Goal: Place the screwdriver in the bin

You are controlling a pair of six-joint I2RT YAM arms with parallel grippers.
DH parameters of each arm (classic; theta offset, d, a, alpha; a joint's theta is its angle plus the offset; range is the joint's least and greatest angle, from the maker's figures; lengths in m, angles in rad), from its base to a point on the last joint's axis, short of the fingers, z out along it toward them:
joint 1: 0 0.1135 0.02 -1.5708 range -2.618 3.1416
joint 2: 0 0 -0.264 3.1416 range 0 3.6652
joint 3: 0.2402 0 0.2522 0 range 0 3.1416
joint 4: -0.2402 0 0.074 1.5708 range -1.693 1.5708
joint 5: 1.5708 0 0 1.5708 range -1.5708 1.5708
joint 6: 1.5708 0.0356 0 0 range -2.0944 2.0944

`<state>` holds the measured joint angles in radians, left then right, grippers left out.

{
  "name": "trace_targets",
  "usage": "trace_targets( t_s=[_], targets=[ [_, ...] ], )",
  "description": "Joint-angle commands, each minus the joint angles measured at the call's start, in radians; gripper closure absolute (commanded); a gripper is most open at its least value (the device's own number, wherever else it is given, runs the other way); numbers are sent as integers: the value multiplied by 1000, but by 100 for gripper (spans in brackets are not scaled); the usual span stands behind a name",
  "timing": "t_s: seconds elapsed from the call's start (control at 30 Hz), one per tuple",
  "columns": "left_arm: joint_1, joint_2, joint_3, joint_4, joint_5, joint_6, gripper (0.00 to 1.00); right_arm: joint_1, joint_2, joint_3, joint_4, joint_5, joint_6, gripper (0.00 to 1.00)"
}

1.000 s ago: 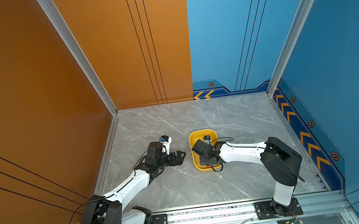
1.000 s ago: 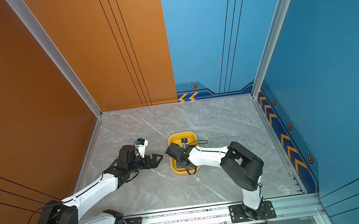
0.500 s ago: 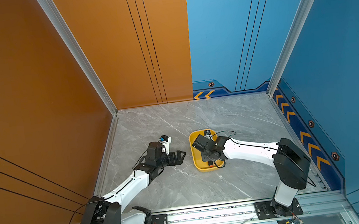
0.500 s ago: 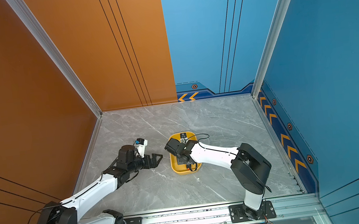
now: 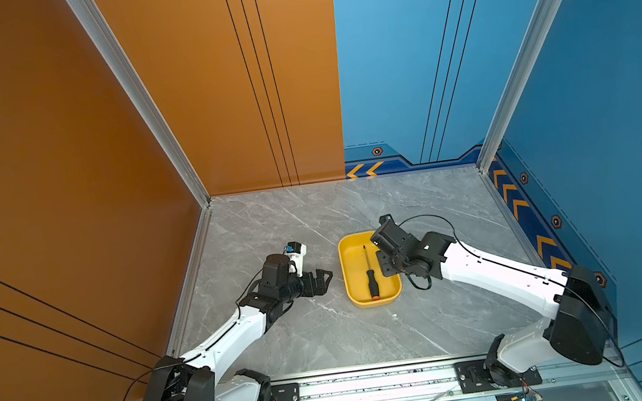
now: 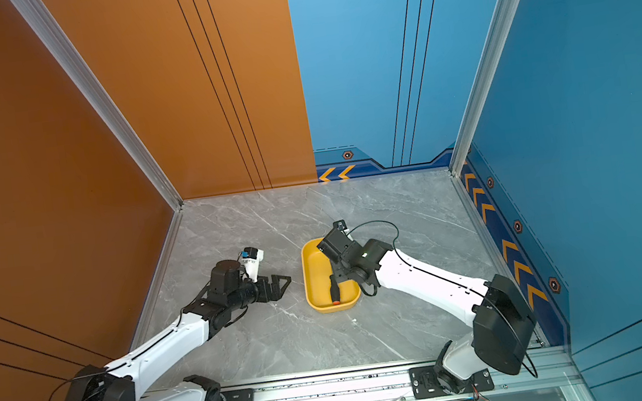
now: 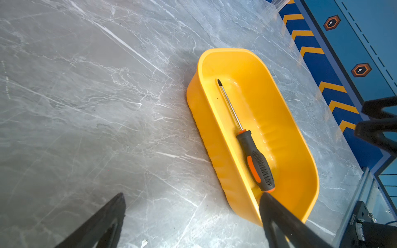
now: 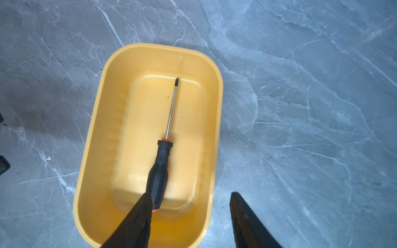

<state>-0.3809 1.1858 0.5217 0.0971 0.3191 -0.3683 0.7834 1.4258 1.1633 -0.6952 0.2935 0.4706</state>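
Observation:
The screwdriver (image 5: 371,278) (image 6: 334,289), black handle with an orange end, lies flat inside the yellow bin (image 5: 347,273) (image 6: 312,281), its shaft pointing to the far end. Nothing holds it. My right gripper (image 5: 384,263) (image 8: 190,194) hangs open over the bin's right rim (image 8: 216,137), one finger above the handle (image 8: 162,156), the other over the table. My left gripper (image 5: 323,280) (image 7: 192,197) stands open and empty just left of the bin (image 7: 214,154), apart from it. The screwdriver (image 7: 255,163) shows whole in the left wrist view.
The grey marble table (image 5: 293,221) is walled by orange panels at the left and blue panels at the back and right. A metal rail (image 5: 375,382) with both arm bases runs along the front. A small white fleck (image 5: 394,315) lies in front of the bin.
My right gripper has opened, let go of the screwdriver and drawn back from over the bin's middle to its right rim. The screwdriver now lies uncovered. The left arm has not moved.

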Motion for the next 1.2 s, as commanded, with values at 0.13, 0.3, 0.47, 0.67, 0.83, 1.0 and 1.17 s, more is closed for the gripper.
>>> trace_targets(
  t_s=[0.13,0.3,0.47,0.67,0.83,1.0,1.17],
  targets=[
    [-9,-46,3,-47,-29,27,2,-240,-234,-152,124,-92,-262,43],
    [8,-101,27,-120,-180,113,2,-398,-416,-289,288,-117,-315,43],
    [52,-168,26,-103,-277,240,2,-498,-520,-398,409,-71,-330,41],
    [143,-219,-42,59,-361,304,2,-564,-552,-537,605,-45,-324,42],
    [238,-187,-112,233,-355,339,2,-576,-553,-720,904,-41,-391,42],
    [289,-113,-127,309,-374,372,2,-602,-474,-816,1085,12,-434,42],
    [321,-28,-186,501,-391,371,2,-632,-374,-905,1345,26,-443,42]
  ],
)
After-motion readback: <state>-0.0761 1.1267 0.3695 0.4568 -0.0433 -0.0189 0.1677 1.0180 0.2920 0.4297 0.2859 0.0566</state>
